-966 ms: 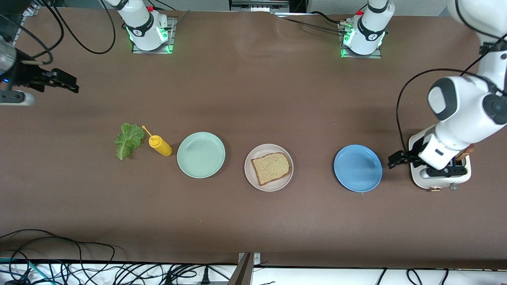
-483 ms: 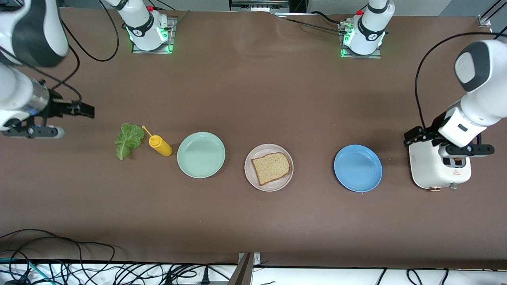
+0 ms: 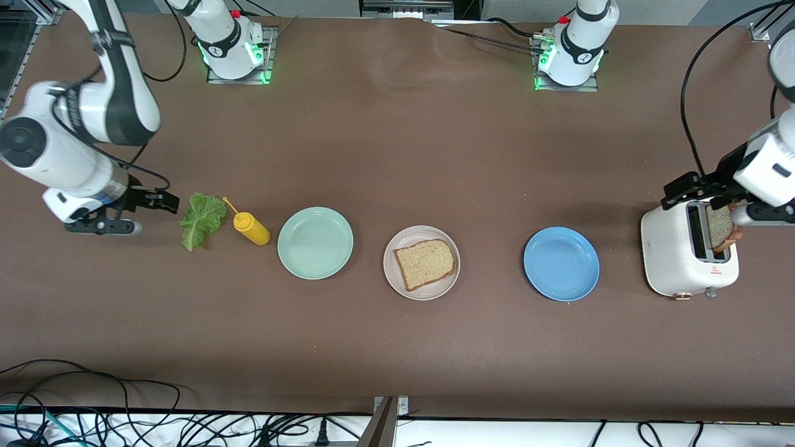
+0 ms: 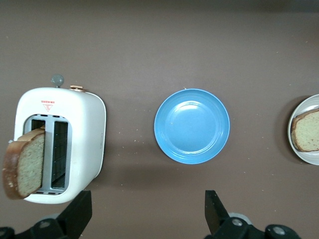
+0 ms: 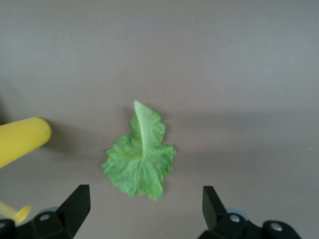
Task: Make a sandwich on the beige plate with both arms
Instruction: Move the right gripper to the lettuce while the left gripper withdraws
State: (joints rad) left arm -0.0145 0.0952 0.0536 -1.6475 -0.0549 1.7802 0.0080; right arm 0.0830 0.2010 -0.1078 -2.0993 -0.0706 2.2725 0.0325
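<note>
Brown bench [image 3: 397,155]: right end effector [image 3: 163,201], fingers spread wide and empty, hangs just beside the lettuce leaf [image 3: 202,219]. One bread slice [image 3: 426,264] lies on the beige plate [image 3: 392,273] midway. Left end effector [image 3: 686,189], also wide, hovers over the toaster [image 3: 674,261], which holds another slice [image 3: 720,227].

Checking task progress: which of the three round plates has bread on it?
The beige plate, the middle one, holds a brown bread slice; the mint-green plate and blue plate hold nothing.
</note>
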